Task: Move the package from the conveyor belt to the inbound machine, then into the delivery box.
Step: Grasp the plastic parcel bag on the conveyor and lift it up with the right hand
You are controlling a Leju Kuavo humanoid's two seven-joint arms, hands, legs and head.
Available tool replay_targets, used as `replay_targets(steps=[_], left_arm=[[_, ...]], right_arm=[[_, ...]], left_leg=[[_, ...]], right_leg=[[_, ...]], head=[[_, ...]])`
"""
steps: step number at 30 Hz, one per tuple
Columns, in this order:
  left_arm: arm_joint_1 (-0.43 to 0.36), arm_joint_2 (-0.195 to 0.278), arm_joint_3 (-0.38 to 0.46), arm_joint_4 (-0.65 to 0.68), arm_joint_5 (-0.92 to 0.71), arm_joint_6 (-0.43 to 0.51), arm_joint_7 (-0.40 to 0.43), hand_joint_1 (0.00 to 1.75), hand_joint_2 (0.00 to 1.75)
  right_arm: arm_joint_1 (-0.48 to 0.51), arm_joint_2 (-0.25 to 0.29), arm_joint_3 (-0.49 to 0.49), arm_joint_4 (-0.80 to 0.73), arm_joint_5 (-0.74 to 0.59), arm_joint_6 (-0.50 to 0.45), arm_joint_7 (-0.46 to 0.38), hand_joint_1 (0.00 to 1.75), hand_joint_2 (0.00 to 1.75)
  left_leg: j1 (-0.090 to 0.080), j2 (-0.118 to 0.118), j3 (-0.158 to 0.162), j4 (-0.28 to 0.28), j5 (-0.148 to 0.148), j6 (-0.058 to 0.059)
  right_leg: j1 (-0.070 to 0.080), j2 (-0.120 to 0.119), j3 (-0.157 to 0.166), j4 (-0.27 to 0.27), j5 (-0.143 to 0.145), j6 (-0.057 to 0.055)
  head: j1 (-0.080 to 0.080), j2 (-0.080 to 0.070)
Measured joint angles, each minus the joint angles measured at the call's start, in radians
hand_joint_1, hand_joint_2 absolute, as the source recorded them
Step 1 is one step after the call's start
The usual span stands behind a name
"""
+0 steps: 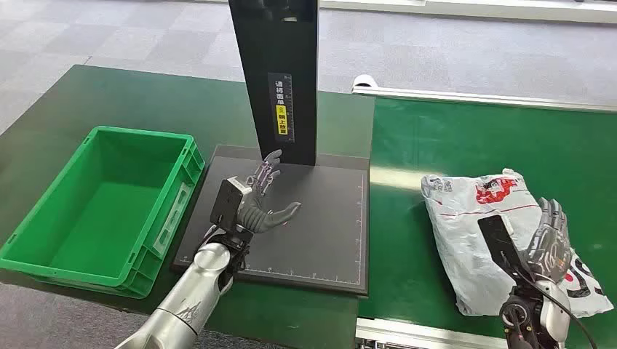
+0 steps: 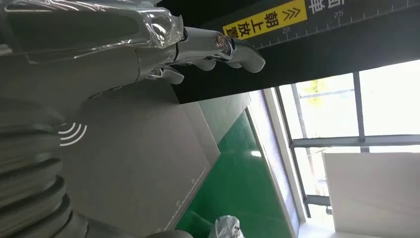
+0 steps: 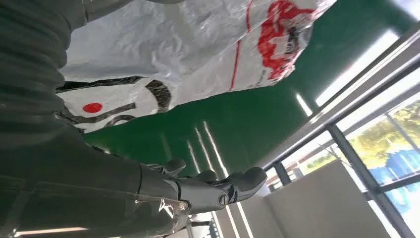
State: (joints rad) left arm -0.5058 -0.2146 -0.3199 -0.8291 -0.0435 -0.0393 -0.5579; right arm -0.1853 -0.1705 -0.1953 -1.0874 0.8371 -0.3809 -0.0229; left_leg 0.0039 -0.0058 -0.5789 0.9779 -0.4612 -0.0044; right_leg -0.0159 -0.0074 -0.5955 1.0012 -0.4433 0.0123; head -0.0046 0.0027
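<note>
The package [image 1: 502,240] lies on the conveyor belt [image 1: 451,145], long axis diagonal, directly beneath the right robot hand [image 1: 551,236], open and empty; the left robot hand [image 1: 258,200], also open, hovers well apart.

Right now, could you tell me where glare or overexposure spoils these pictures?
Head view: a bright streak of reflected light on the green conveyor belt beside the crinkled white plastic package. Left wrist view: the windows are blown out white, and the clear film over the left hand glints. Right wrist view: light streaks cross the belt, with bright windows behind.
</note>
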Motion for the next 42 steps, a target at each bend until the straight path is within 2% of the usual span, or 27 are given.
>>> replay_targets(steps=[7,17,23,24,25,27,28,29,36,42], left_arm=[[0.001,-0.004,0.006,-0.006,-0.006,-0.002,0.002,0.00,1.75],[-0.013,-0.012,0.034,0.004,-0.066,-0.025,0.013,0.00,1.75],[-0.034,-0.021,0.056,0.026,-0.091,-0.028,0.018,0.00,1.75],[-0.036,-0.021,0.060,0.028,-0.092,-0.027,0.019,0.00,1.75],[-0.036,-0.020,0.063,0.030,-0.093,-0.025,0.019,0.00,1.75],[-0.035,-0.019,0.071,0.030,-0.093,-0.019,0.020,0.00,1.75],[-0.033,-0.018,0.074,0.029,-0.093,-0.015,0.021,0.00,1.75],[-0.029,-0.016,0.077,0.025,-0.093,-0.013,0.021,0.00,1.75],[0.013,-0.003,0.091,-0.014,-0.096,-0.006,0.024,0.00,1.75],[0.057,0.005,0.102,-0.063,-0.093,0.001,0.025,0.00,1.75]], right_arm=[[0.009,0.014,-0.053,0.008,0.012,0.021,0.008,0.00,1.75],[0.005,0.015,-0.084,0.096,0.188,0.328,0.121,0.00,1.75],[-0.041,0.001,-0.079,0.191,0.187,0.483,0.091,0.10,1.75],[-0.049,-0.002,-0.075,0.201,0.180,0.510,0.072,0.21,1.75],[-0.055,-0.006,-0.069,0.211,0.171,0.538,0.049,0.42,1.75],[-0.066,-0.014,-0.048,0.225,0.151,0.584,0.002,1.23,1.75],[-0.072,-0.018,-0.033,0.230,0.137,0.602,-0.021,1.54,1.75],[-0.077,-0.021,-0.014,0.233,0.123,0.615,-0.041,1.75,1.75],[-0.099,-0.038,0.107,0.237,0.065,0.617,-0.082,1.75,1.75],[-0.092,-0.025,0.166,0.193,-0.036,0.467,-0.193,1.75,1.75]], left_leg=[[0.000,0.000,0.000,0.000,0.000,0.000],[0.000,0.001,0.000,0.000,0.000,0.000],[0.000,0.002,0.002,0.000,0.000,0.000],[0.000,0.003,0.003,0.000,0.000,0.000],[0.000,0.004,0.003,0.000,0.000,0.000],[0.000,0.007,0.004,0.000,-0.001,0.000],[0.000,0.008,0.004,0.000,-0.001,0.000],[0.000,0.009,0.005,0.000,-0.001,0.000],[0.001,0.010,0.006,0.000,-0.001,-0.001],[0.001,0.010,0.004,0.000,-0.001,-0.001]], right_leg=[[0.000,0.001,0.000,0.000,0.000,0.000],[0.000,0.001,0.000,0.000,0.000,0.000],[0.000,0.002,0.002,0.000,0.000,0.000],[0.000,0.003,0.002,0.000,0.000,0.000],[0.000,0.003,0.003,0.000,0.000,0.000],[0.000,0.006,0.003,0.000,0.000,0.000],[0.000,0.007,0.003,0.000,0.000,0.000],[0.000,0.008,0.003,0.000,0.001,0.000],[0.001,0.009,0.004,0.000,0.001,-0.001],[0.001,0.009,0.002,0.000,0.001,-0.001]], head=[[0.000,0.000],[0.000,0.000],[0.000,0.000],[0.000,0.000],[0.000,0.000],[0.000,0.000],[0.000,0.000],[0.000,0.000],[0.000,0.000],[0.000,0.000]])
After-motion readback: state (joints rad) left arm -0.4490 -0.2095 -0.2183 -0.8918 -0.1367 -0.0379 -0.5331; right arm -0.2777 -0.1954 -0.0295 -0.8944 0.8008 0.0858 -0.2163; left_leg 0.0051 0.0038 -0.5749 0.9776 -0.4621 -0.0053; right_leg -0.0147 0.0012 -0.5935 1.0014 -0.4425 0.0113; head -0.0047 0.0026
